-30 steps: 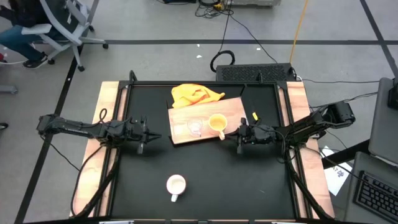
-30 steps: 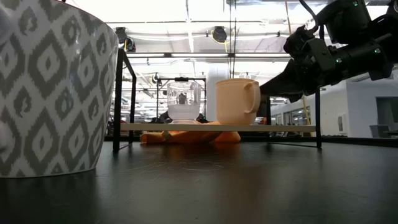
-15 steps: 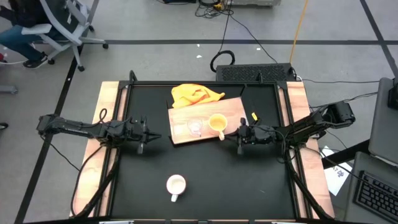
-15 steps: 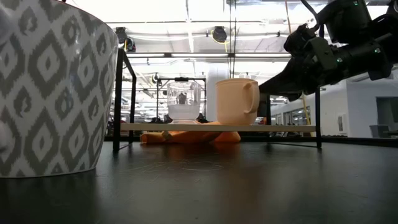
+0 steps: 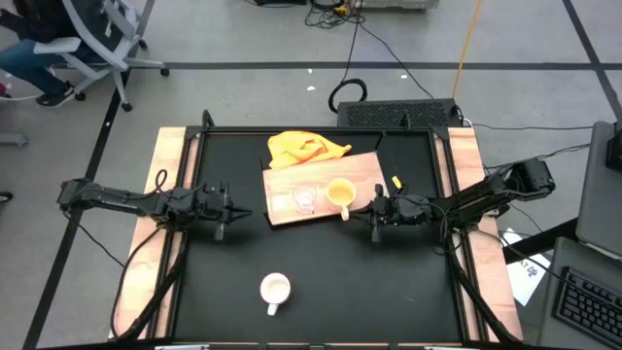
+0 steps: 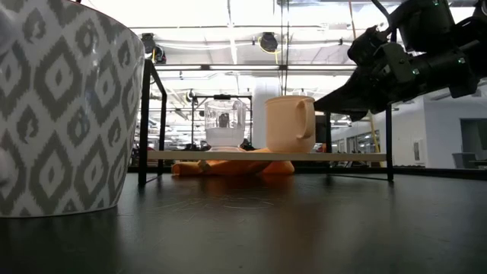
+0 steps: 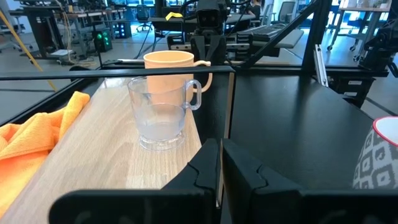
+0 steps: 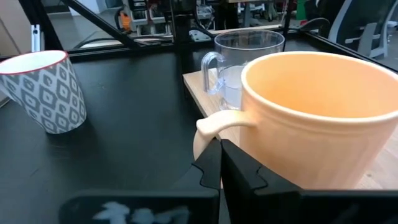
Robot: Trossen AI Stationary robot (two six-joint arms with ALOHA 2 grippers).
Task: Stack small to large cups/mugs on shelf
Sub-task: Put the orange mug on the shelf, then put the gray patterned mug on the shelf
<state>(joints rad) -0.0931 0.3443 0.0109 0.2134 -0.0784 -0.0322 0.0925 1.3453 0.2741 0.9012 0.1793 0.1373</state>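
Observation:
The light wooden shelf (image 5: 321, 175) carries a clear glass cup (image 5: 305, 198) and, to its right, a yellow-orange mug (image 5: 340, 192); both stand upright on their bases. A white mug with a grey diamond pattern (image 5: 275, 289) stands on the black table near the front edge. My right gripper (image 8: 219, 149) is shut and level, with its tips right at the yellow mug's handle (image 8: 214, 127). My left gripper (image 7: 220, 149) is shut and held level left of the shelf, pointing at the glass cup (image 7: 163, 115). My right gripper comes level from the table's right side, its shut fingertips (image 8: 211, 163) just below the yellow mug's handle (image 8: 219, 122). I cannot tell whether they touch it. The mug stands upright on the shelf.
A yellow cloth (image 5: 306, 148) lies bunched at the shelf's far edge and partly under it. A black frame (image 6: 144, 122) borders the table. Open black tabletop lies between the shelf and the white mug (image 6: 61, 106).
The yellow-orange mug has turned a little on the shelf, its handle swinging toward the table's near edge. It stays upright in the same spot.

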